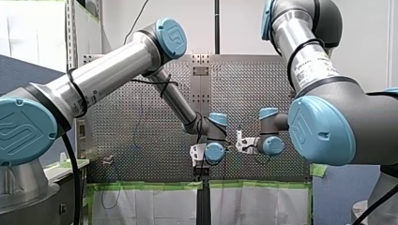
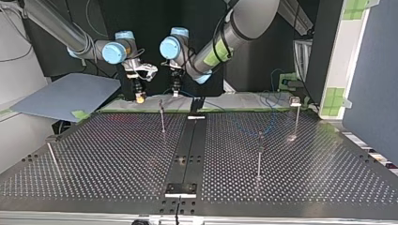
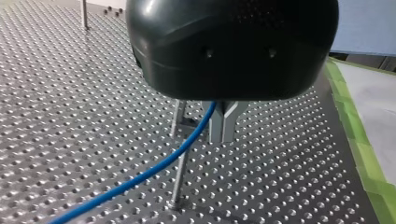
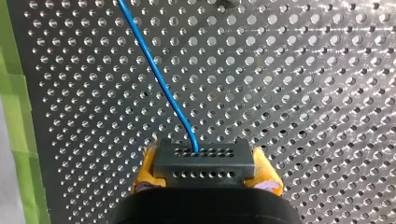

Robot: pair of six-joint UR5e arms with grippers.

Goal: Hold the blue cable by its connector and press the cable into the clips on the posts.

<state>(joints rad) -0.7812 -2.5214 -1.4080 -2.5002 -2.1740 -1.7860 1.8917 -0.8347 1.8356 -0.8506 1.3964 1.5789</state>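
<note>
The thin blue cable (image 4: 156, 77) runs over the perforated table into a black connector (image 4: 204, 161). My right gripper (image 4: 205, 176) is shut on that connector, a yellow pad on each side. At the top view's left, the right gripper (image 2: 139, 97) hangs over the table's far edge. My left gripper (image 3: 223, 136) has its metal fingers shut, and the blue cable (image 3: 154, 170) leaves them and trails away across the table. A thin post (image 3: 179, 156) stands just under and beside the fingers. In the top view the left gripper (image 2: 175, 90) hangs close to the nearest post (image 2: 162, 117).
More thin posts stand on the perforated table (image 2: 117, 154): one near the middle right (image 2: 259, 157), one at the far right (image 2: 295, 117), one at the left edge (image 2: 51, 157). Green tape (image 4: 14, 116) marks the table's border. A black rail (image 2: 187, 150) runs down the middle.
</note>
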